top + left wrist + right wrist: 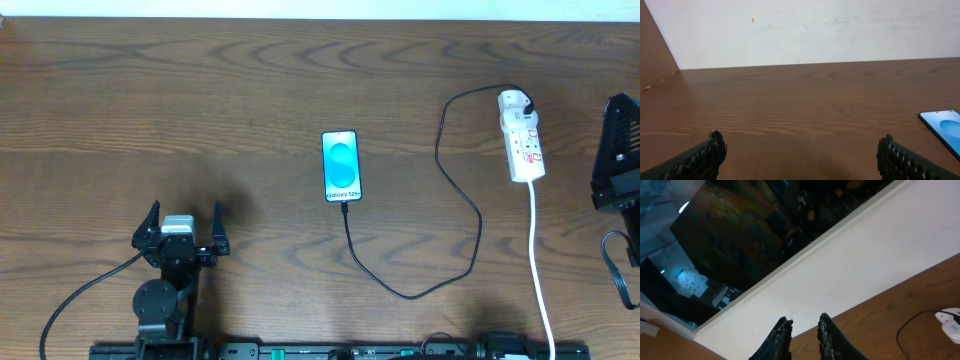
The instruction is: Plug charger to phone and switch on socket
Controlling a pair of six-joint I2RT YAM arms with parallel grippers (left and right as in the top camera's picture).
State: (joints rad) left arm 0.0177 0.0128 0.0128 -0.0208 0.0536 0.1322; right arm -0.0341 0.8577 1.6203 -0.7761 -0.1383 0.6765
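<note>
The phone (341, 165) lies flat mid-table with its blue screen up; its corner shows in the left wrist view (945, 125). The charger's black cable (470, 215) runs from the phone's near end in a loop to a white plug head (515, 100) on the far end of the socket strip (525, 145). The strip's end also shows in the right wrist view (951, 319). I cannot tell the position of its red switches. My left gripper (184, 212) (801, 145) is open and empty, left of the phone. My right gripper (618, 150) (804, 320) is raised right of the strip, its fingers nearly together and empty.
The strip's white cord (538, 260) runs to the table's front edge. A black cable (615, 265) hangs at the far right. A white wall (805, 30) borders the table's far side.
</note>
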